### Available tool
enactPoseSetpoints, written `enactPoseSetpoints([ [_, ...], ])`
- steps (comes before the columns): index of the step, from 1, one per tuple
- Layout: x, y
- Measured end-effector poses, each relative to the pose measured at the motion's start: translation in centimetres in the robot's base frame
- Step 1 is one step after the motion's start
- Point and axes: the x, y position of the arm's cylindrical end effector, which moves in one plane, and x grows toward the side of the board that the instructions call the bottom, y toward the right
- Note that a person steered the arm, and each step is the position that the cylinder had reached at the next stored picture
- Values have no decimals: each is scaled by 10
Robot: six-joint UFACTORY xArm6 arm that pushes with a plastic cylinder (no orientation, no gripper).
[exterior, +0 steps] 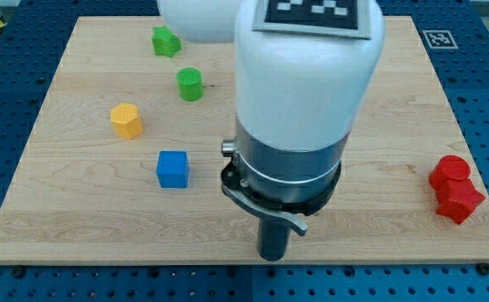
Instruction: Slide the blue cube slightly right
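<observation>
Pale wooden counter [76,226], blue plastic cube [173,169] left of centre, my tip [273,257] near the bottom edge, well right of it, apart, no fingers on this rod, nothing held, yellow hexagonal block [127,120], 2 green blocks [189,84] toward the top-left corner, 2 red blocks [455,190] touching by the right edge

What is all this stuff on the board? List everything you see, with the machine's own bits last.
blue cube: one, blue, left of centre
yellow block: one, yellow, up-left of the blue cube
green cylinder: one, green, above the blue cube
green star-like block: one, green, near the view's top
red cylinder: one, red, far right
red star-like block: one, red, touching it below
wooden board: one, pale
blue table: one, perforated
arm: one, white and grey, centre
my tip: one, dark, bottom edge, right of and below the blue cube
</observation>
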Motion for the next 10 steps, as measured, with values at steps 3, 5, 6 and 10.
enactPoseSetpoints([
  [3, -3, -47],
  [5, -46, -140],
  [6, -47, -164],
  [10, -89, -139],
])
